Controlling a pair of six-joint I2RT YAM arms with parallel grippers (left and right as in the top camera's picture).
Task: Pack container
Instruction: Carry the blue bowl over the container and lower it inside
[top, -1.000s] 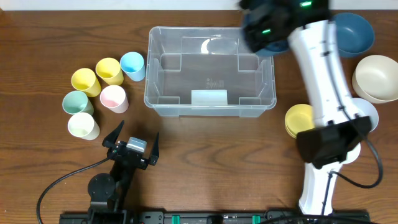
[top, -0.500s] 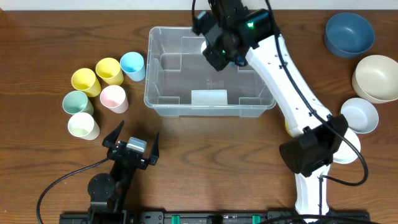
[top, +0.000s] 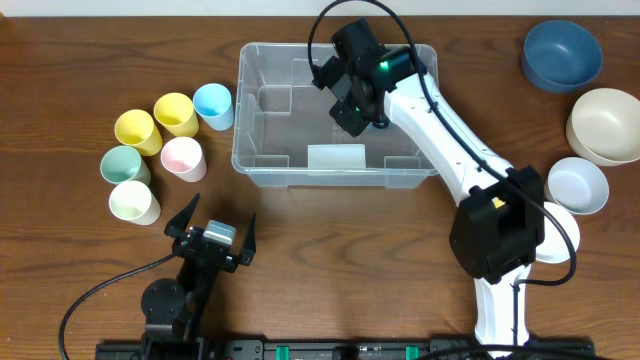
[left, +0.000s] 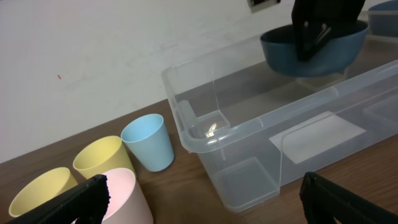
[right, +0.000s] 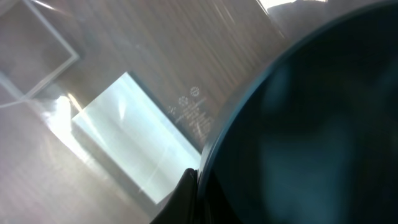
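The container (top: 270, 150) is a large clear bin at the table's middle back, also seen in the left wrist view (left: 249, 146). My right gripper (top: 352, 103) hangs over its inside, shut on the rim of a dark blue bowl (left: 311, 46). The bowl hangs just above the bin's floor and fills the right half of the right wrist view (right: 311, 124), where one finger (right: 186, 193) presses against its rim. In front of the bin, low over the table, my left gripper (top: 215, 224) stands open and holds nothing.
Several pastel cups stand left of the bin: blue (top: 213, 105), two yellow (top: 176, 113), pink (top: 183, 157), green (top: 125, 165), white (top: 134, 201). At the right are another dark blue bowl (top: 562, 52), a cream bowl (top: 605, 125) and a pale bowl (top: 577, 185).
My right arm has swung left from the bowls at the back right to over the bin and come down inside it, carrying the dark blue bowl. The left arm has stayed still.
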